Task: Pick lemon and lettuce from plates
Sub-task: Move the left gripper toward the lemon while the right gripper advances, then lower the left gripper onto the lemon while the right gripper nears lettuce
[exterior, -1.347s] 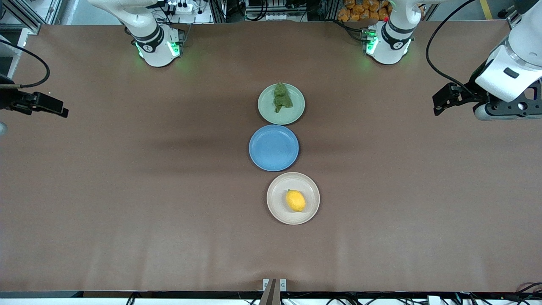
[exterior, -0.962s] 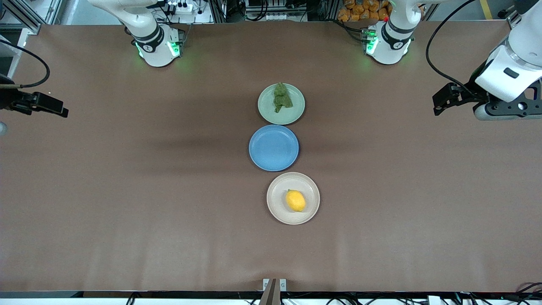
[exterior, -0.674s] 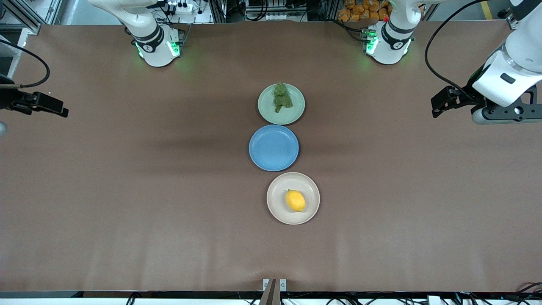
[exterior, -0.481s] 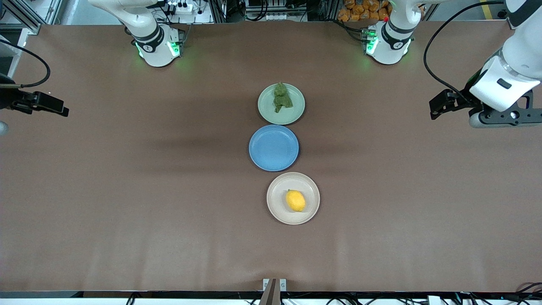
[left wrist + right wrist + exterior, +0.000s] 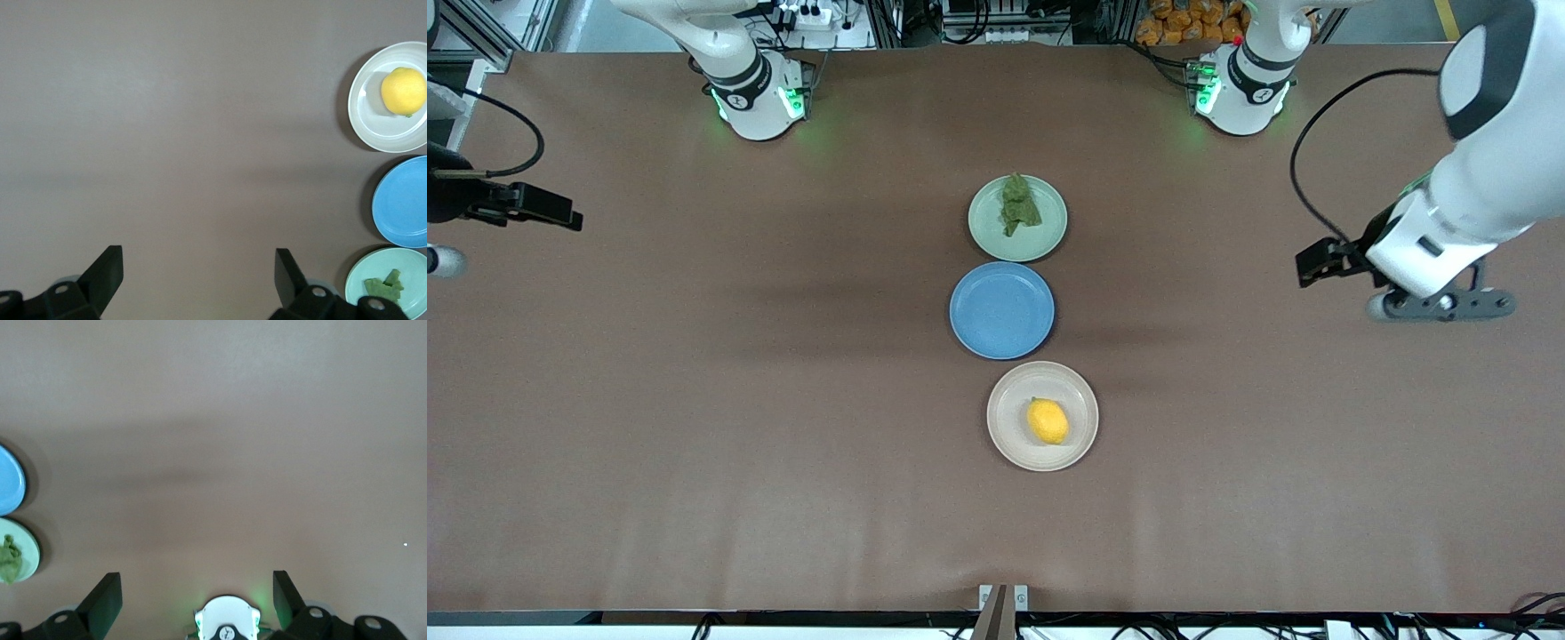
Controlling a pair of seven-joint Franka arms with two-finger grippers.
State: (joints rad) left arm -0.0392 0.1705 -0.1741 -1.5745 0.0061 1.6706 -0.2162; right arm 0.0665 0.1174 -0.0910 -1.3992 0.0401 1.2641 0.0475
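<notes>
While three plates sit in a row down the middle of the table [image 5: 694, 400], nothing has been lifted yet: the lettuce [image 5: 1018, 204] lies on the pale green plate [image 5: 1049, 233], nearest the robot bases, and the lemon [image 5: 1048, 420] rests on the beige plate [image 5: 1009, 444], nearest the front camera, with the blue plate [image 5: 1002, 311] bare between them. Up in the air over the left arm's end of the table, the left gripper [image 5: 197, 277] has its fingers spread wide and holds nothing. Over the right arm's end, the right gripper [image 5: 197, 595] hangs just as wide open, empty too, well apart from the plates.
</notes>
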